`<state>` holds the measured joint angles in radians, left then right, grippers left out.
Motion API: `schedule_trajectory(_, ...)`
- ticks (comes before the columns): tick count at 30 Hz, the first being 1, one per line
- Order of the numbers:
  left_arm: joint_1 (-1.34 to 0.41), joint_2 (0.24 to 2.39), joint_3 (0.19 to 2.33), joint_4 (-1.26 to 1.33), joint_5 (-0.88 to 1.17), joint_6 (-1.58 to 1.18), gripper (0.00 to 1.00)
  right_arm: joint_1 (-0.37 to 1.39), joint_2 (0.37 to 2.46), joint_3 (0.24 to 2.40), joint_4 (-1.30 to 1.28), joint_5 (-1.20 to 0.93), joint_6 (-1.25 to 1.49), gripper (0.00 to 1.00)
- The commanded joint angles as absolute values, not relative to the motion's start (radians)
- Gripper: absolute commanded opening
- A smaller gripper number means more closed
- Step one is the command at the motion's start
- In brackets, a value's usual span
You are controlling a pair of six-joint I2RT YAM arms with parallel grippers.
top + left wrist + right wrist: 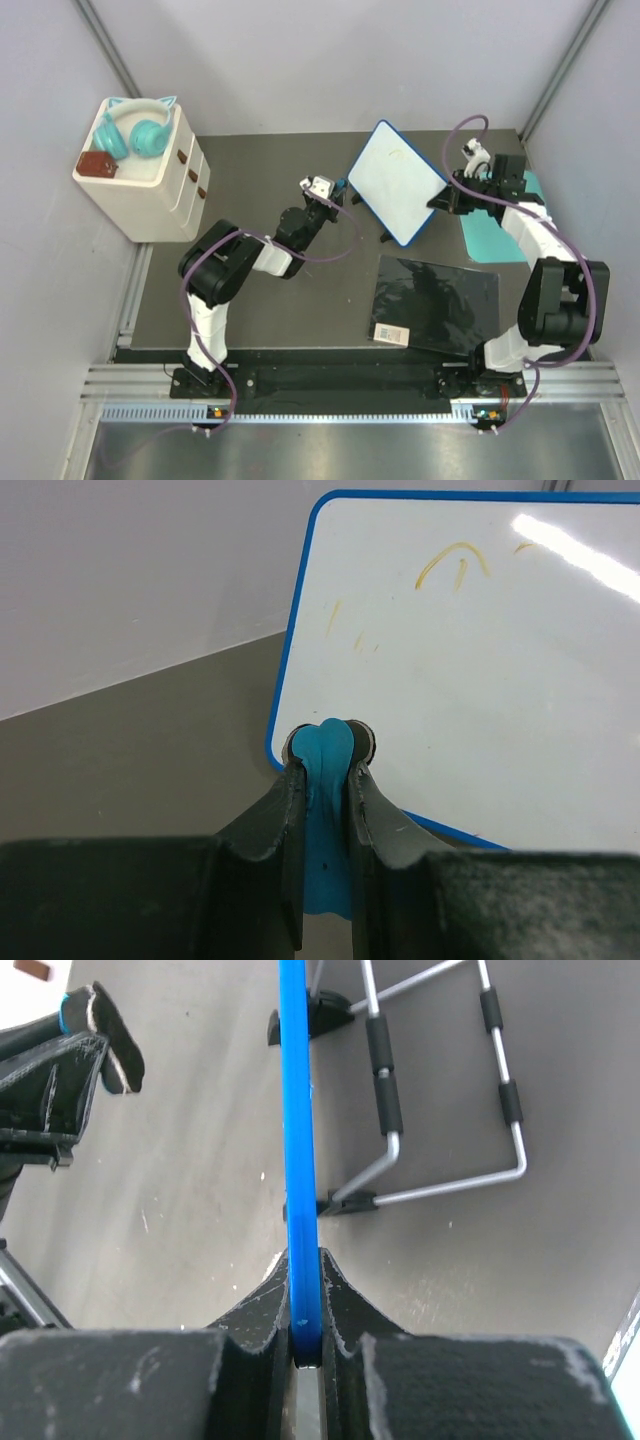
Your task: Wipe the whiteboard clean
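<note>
Top view, left to right: a white drawer unit (140, 185) stands at the far-left corner of the dark counter (260, 300), bearing teal headphones (135, 130). The left tool (335, 190) reaches toward the centre, its fingers narrowed onto a blue piece (325, 780) whose rounded tip shows between the fingertips. In the left wrist view this tip lies at the lower-left corner of the whiteboard (398, 180); whether the two touch cannot be told. The whiteboard is at the far right-centre of the counter, propped up at a tilt with its face toward the left arm. It is a white rectangle with a thin blue rim and rounded corners. Its surface is glossy and catches a streak of light at the upper right. Faint yellow scribbles (450, 560) remain: an arc with a short stroke near the top and a few small dashes toward the left edge. The right tool (440, 200) is clamped on the board's right edge; the right wrist view shows the blue rim pinched between both fingers. Behind the board a wire stand (450, 1175) with black sleeves and small black feet rests on the counter. A teal mat (480, 238) lies under the right arm, and a glossy black sheet (435, 290) lies nearer the arm bases.
</note>
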<state>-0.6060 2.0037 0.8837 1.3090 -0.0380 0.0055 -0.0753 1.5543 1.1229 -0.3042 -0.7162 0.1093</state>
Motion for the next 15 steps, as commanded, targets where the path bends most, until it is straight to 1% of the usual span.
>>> schedule_trajectory(1,-0.614,2.013,0.92,1.514,-0.034,-0.024,0.0,-0.074,1.468,1.06,-0.235,-0.631,0.089,0.0)
schedule_trajectory(8,-0.626,2.051,0.966,1.509,-0.022,-0.049,0.0,-0.074,1.473,0.994,-0.195,-0.641,0.092,0.0)
schedule_trajectory(11,-0.635,2.104,1.037,1.49,-0.006,-0.066,0.0,-0.067,1.486,0.97,-0.176,-0.646,0.095,0.0)
schedule_trajectory(14,-0.64,2.176,1.149,1.431,0.057,-0.092,0.0,-0.064,1.506,0.956,-0.158,-0.647,0.097,0.0)
schedule_trajectory(15,-0.64,2.193,1.22,1.407,0.07,-0.113,0.0,-0.063,1.509,0.953,-0.155,-0.649,0.095,0.0)
